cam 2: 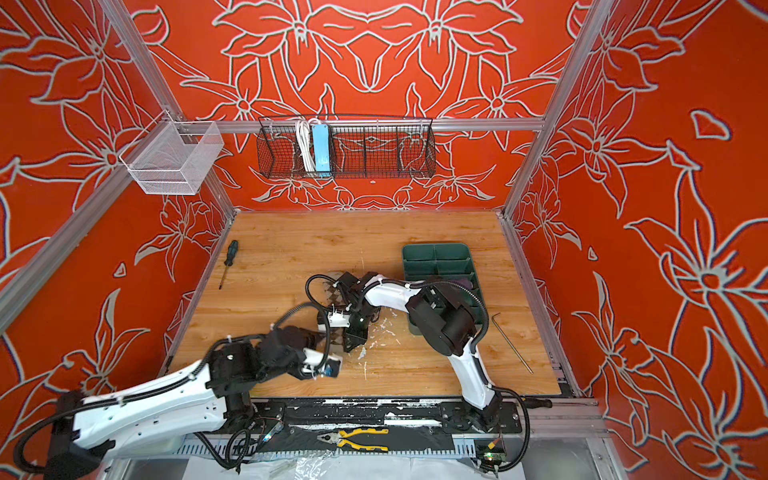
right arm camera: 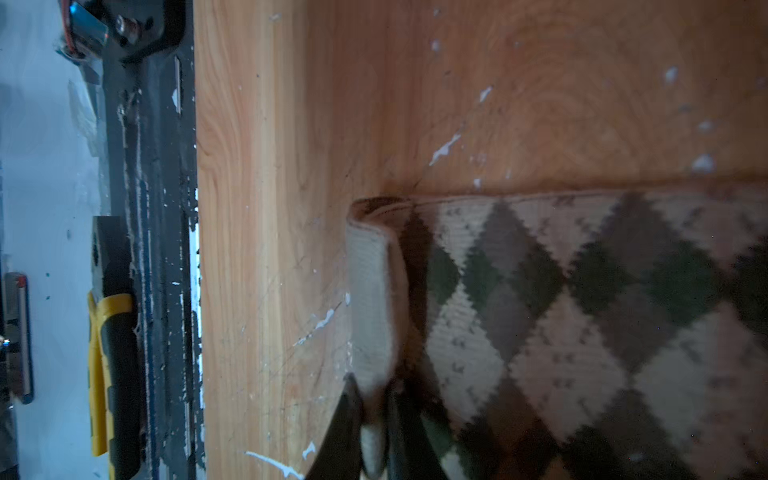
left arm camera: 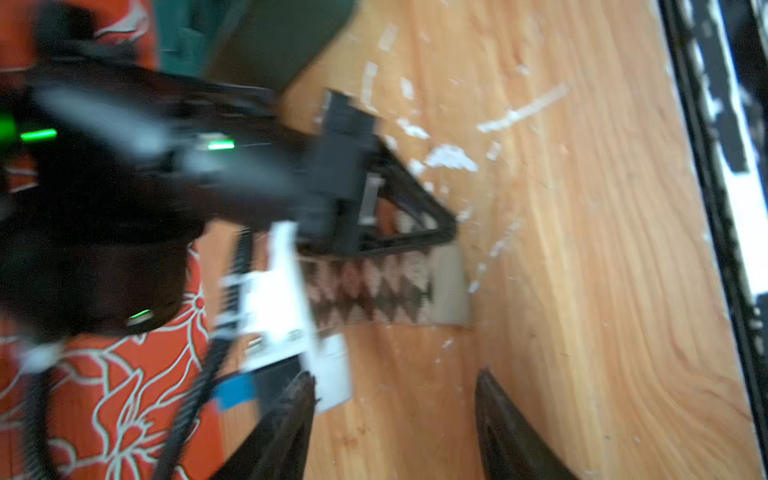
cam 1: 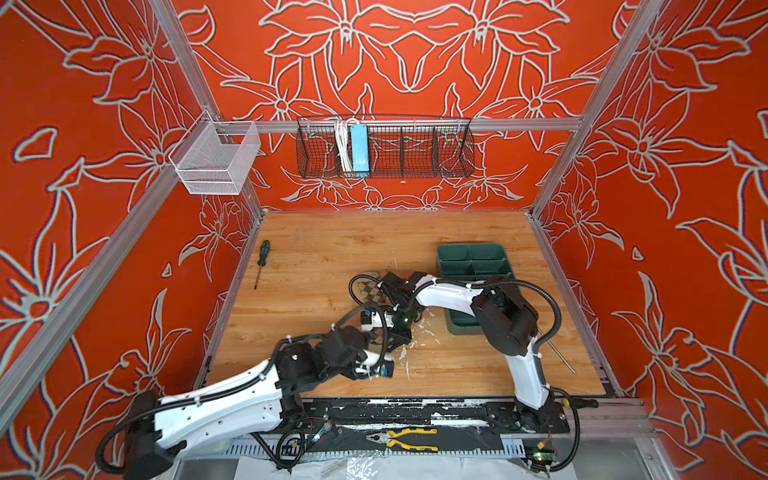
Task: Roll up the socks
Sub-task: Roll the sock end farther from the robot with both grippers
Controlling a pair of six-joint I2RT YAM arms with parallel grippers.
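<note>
The right gripper (right arm camera: 371, 388) is clenched on the argyle sock (right arm camera: 582, 311). Its 2 dark fingers (right arm camera: 340, 419) stand close together, with the pale cuff (right arm camera: 370, 291) pinched between them and curled up off the wooden table (right arm camera: 291, 166). From that grip the diamond-patterned body runs away behind the cuff and lies flat on the wood.

In both top views the sock (cam 1: 371, 291) shows only in patches, because the right arm's wrist hangs straight over it. Its toe end lies beyond the gripper, toward the back wall, and the cuff end sits under the gripper's tip.

The left gripper (left arm camera: 395, 376) is released, its 2 fingers (left arm camera: 511, 428) spread wide with only bare table between them (nothing is held). The sock (left arm camera: 374, 291) lies just ahead of those fingertips and apart from them. The right gripper (left arm camera: 440, 232) meets the sock's cuff corner on the edge farther from the left gripper. The left wrist picture is blurred, so finer contact cannot be told.

The green tray (cam 1: 469, 253) stands beyond the right gripper, beside that arm's elbow. In a top view what looks like the purple sock (cam 2: 463, 284) shows in 1 of its compartments, mostly hidden by the arm.
</note>
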